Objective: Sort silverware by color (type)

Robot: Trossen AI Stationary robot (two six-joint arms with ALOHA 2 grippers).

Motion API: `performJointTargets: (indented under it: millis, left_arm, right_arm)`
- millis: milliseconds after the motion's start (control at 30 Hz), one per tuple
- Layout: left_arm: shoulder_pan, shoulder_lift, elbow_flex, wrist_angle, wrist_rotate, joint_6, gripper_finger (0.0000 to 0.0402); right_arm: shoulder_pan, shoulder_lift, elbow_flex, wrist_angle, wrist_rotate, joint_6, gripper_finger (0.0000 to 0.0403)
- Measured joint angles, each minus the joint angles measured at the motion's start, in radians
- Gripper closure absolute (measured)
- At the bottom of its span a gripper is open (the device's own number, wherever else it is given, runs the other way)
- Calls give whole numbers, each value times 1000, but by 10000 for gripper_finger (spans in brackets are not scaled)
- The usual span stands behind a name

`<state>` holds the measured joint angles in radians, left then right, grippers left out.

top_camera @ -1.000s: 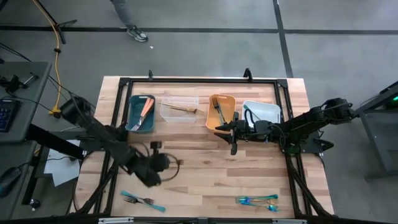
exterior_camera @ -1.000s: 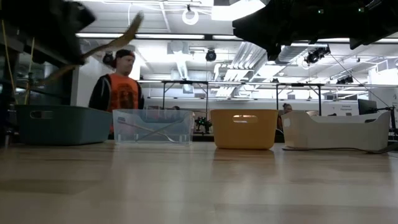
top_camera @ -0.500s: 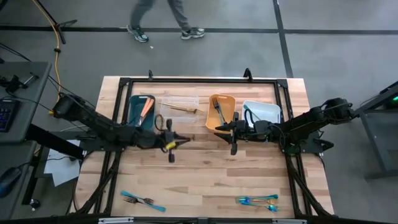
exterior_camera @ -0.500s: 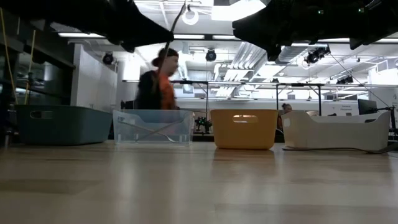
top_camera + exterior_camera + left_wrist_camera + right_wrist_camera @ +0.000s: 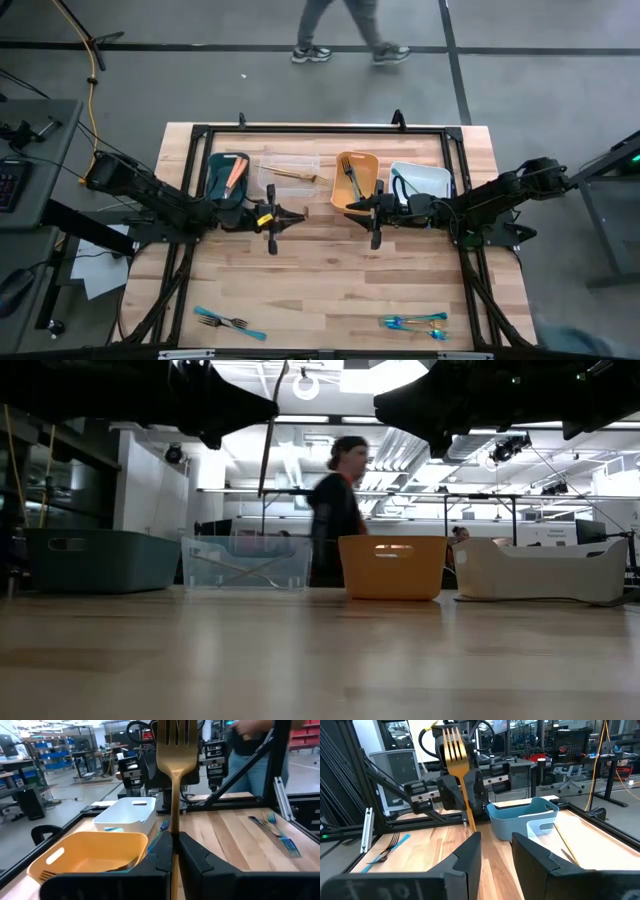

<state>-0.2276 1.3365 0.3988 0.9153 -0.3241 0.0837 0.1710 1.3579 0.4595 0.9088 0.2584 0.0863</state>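
L gripper (image 5: 272, 219) clamped the slim gold metal fork (image 5: 174, 750) upright, tines up, just beside the clear plastic bin (image 5: 289, 176); R gripper (image 5: 376, 214) hung half-open, empty.

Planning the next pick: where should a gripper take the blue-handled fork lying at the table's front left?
Probably near the handle end of the blue-handled fork, from straight above, jaws across its length: it lies flat on the table with another fork crossing it near the middle.

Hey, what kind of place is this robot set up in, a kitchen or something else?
Not a kitchen: it looks like a robotics lab or workshop. Beyond the wooden table are workbenches loaded with equipment, office chairs, exposed ceiling ducts, and a person walking across a bare concrete floor.
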Motion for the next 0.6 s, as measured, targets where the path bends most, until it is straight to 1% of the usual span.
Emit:
performJointTargets:
  millis: [600]
  left_arm:
    - [18,0,0,-3,-2,-28,396]
  right_arm:
    - [0,0,0,0,0,2,299]
